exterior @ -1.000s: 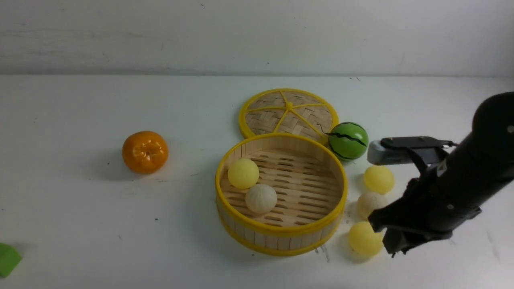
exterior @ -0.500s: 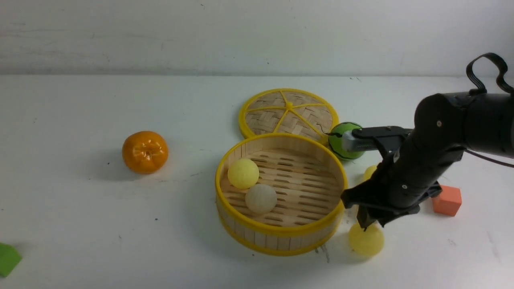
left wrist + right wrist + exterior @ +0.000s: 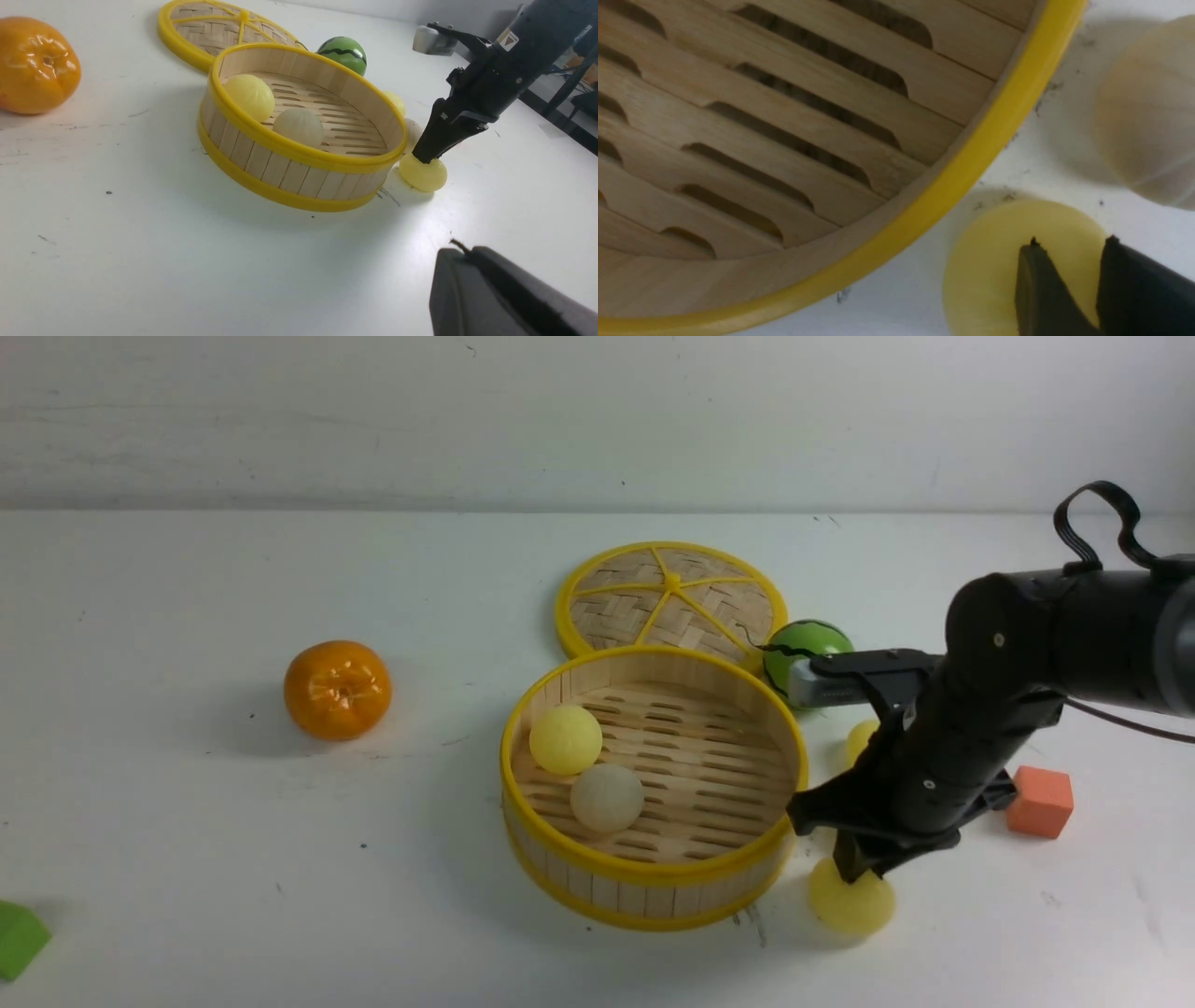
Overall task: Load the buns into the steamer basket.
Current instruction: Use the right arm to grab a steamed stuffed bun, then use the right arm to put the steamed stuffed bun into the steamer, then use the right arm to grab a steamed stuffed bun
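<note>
Front view: the right gripper (image 3: 852,872) is set atop a yellow bun (image 3: 854,905) lying on the surface (image 3: 187,849) just right of the steamer basket (image 3: 644,894). Left wrist view: the left gripper (image 3: 460,261) is pressed together, farther off. Right wrist view: narrowly gapped jaws are seen; a pinch cannot be told.

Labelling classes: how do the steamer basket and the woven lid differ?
The steamer basket has an upright wall and slotted floor; the lid lies flat, woven, yellow-spoked. The basket holds two buns; the lid bears none. Both are round bamboo with yellow rims.
</note>
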Action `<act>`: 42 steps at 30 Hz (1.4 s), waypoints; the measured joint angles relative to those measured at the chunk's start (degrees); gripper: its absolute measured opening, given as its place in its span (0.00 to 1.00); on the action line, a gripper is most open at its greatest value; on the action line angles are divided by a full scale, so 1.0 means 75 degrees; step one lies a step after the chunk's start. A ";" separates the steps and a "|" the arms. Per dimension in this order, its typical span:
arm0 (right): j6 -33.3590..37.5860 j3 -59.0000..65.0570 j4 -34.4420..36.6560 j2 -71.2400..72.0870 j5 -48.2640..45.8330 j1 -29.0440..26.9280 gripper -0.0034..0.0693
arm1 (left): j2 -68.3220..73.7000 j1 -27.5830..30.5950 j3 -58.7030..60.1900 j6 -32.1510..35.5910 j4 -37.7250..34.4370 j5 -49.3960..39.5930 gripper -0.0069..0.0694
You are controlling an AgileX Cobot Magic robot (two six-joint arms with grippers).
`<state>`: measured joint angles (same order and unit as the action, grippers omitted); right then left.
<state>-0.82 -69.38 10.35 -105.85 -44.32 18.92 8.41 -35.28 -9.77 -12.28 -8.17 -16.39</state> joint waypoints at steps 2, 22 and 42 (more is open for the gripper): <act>0.0109 -0.0008 0.0000 0.0007 -0.0010 0.0000 0.19 | 0.0000 0.0000 0.0000 0.0000 0.0000 0.0000 0.10; 0.1167 -0.1846 0.1706 0.0561 -0.1086 0.0595 0.05 | 0.0000 0.0000 0.0000 0.0000 0.0000 0.0000 0.10; 0.0900 -0.2951 0.1623 -0.0397 -0.1692 0.0365 0.83 | 0.0000 0.0000 0.0000 0.0000 0.0000 0.0000 0.10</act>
<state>5.93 -91.51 22.52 -108.83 -57.01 21.66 8.41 -35.28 -9.77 -12.28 -8.17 -16.39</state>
